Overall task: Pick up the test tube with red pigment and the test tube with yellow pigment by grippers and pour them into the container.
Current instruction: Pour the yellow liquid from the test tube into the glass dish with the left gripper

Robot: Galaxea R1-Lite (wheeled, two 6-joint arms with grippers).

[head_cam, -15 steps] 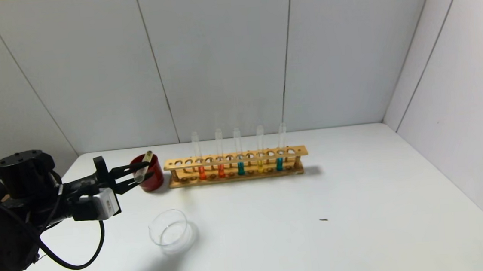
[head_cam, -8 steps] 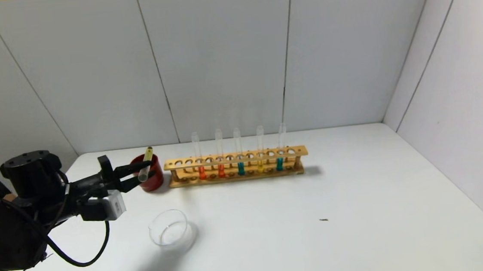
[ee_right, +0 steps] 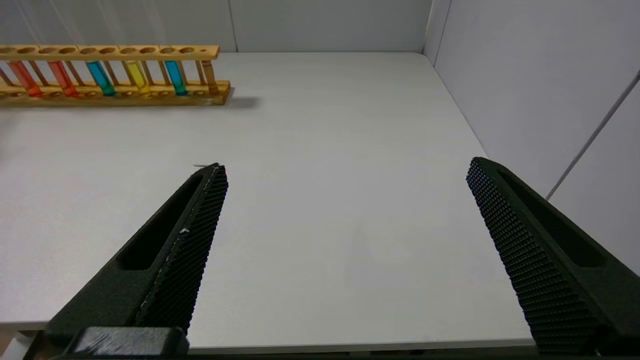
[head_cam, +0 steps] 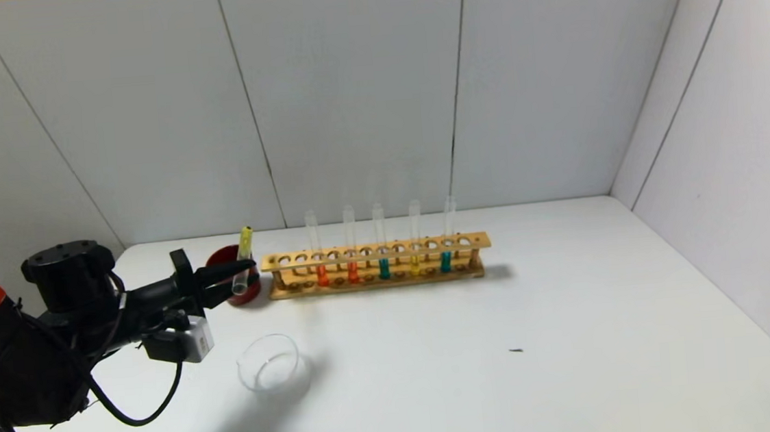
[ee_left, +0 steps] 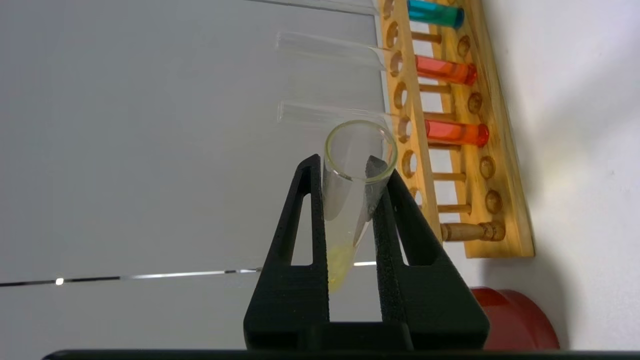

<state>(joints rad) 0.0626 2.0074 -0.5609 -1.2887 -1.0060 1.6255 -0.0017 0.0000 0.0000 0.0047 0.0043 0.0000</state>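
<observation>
Tube (head_cam: 244,260) upended since earlier in left pincer (head_cam: 244,272); five tubes racked.

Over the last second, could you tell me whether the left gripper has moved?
Yes. The left gripper, shut on the test tube with yellow pigment, shifted rightward toward the rack, turning the tube's bottom further upward.

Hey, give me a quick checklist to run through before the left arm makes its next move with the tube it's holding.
1. Left tool clamped on thin clear glass tube with yellow liquid: ok.
2. Tube mouth above low clear glass dish: roughly ok, it is high up near the dish.
3. Liquid in the dish: cannot tell.
4. Orange-red-liquid tubes upright in wooden rack: ok.
5. Right tool open, away from the work: ok.
</observation>
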